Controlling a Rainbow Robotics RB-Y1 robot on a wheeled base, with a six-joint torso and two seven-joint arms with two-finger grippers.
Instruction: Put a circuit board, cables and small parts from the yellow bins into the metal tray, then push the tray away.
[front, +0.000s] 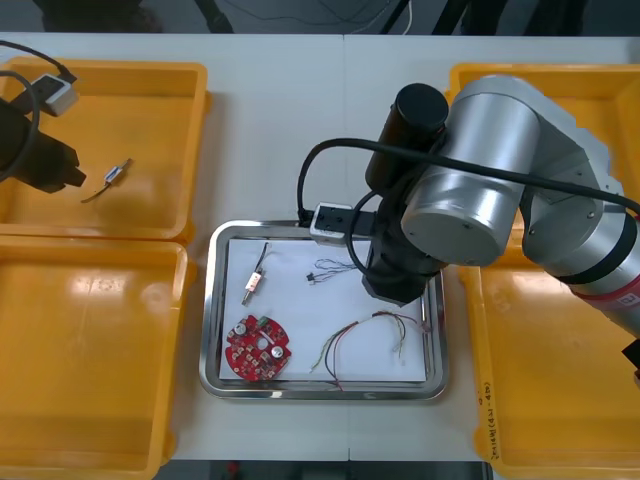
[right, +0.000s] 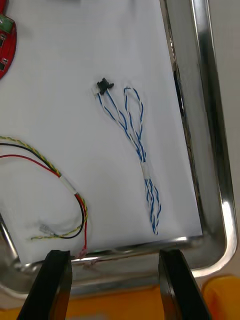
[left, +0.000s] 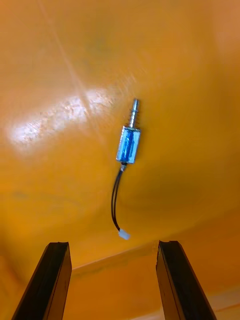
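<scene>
My right fingers (right: 55, 285) stand apart with nothing between them, over the right side of the tray (front: 215, 300) at the middle of the front view. Just past them the blue and white cable (right: 132, 150) lies on the tray's white floor, with the red and yellow cable (right: 65, 185) beside it. The circuit board (front: 257, 348) sits in the tray's lower left corner and a small part (front: 254, 283) lies above it.

My left fingers (left: 50, 280) are open and empty too, over the yellow bin (front: 150, 75) at the upper left. Another small part with a black lead (left: 128, 144) lies on the bin floor just ahead of them.

I'd say loading is nearly done. That last part may be wanted, and the tray is not yet pushed across the table (front: 280, 120).
</scene>
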